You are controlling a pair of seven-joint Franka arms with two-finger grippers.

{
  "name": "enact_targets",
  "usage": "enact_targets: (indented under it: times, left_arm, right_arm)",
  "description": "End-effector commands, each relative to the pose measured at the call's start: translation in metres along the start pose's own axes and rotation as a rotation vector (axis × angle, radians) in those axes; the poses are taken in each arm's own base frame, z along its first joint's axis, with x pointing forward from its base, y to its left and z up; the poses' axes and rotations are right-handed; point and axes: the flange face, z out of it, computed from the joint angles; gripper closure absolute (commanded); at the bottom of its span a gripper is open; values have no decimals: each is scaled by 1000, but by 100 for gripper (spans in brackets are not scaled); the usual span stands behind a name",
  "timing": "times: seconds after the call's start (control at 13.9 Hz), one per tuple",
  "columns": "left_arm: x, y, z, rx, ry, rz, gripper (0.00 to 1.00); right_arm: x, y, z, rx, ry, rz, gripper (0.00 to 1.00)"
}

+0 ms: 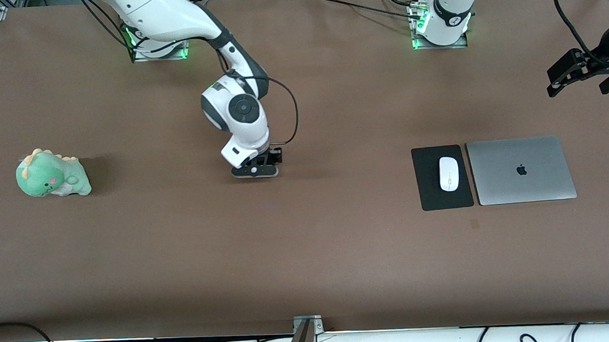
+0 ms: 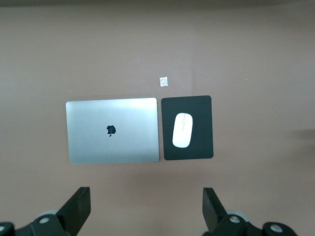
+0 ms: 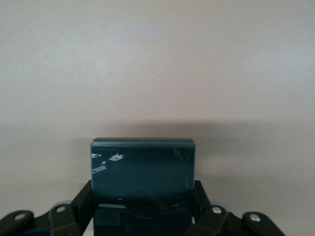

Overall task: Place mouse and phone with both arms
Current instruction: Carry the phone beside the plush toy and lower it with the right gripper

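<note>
The white mouse (image 1: 448, 173) lies on a black mouse pad (image 1: 429, 184) toward the left arm's end of the table. It also shows in the left wrist view (image 2: 182, 130). The black phone (image 3: 142, 164) stands on edge between the fingers of my right gripper (image 3: 142, 196), which is shut on it. In the front view my right gripper (image 1: 256, 171) is low over the middle of the table and hides the phone. My left gripper (image 1: 580, 82) is open and empty, raised beyond the laptop's end of the table; its jaws (image 2: 146, 196) stand wide apart.
A closed silver laptop (image 1: 521, 170) lies beside the mouse pad, toward the left arm's end. A green plush dinosaur (image 1: 51, 174) sits toward the right arm's end. A small white scrap (image 2: 164, 81) lies on the brown table near the pad.
</note>
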Motion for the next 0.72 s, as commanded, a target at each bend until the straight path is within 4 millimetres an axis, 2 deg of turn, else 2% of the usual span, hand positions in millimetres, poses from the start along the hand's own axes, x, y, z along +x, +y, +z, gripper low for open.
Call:
enact_targets:
  times: [0.0,0.14,0.36,0.5,0.65]
  left_arm:
    - [3,1,-6,15,-8,6,0]
    - [-3,5,-5,15,-33,13,0]
    - [-8,3,-3,16,-58,12,0]
    - [-9,4,-3,14,-61,12,0]
    - [-9,4,-5,4,-54,9,0]
  right_arm:
    - [20,47,-30,-20,-32,-78,58]
    - [32,86,-39,-33,-54,-114,58]
    - [37,153,-45,-33,-68,-115,58]
    - [35,193,-46,-31,-74,-112,58]
    - [26,237,-38,-20,-60,-90,58]
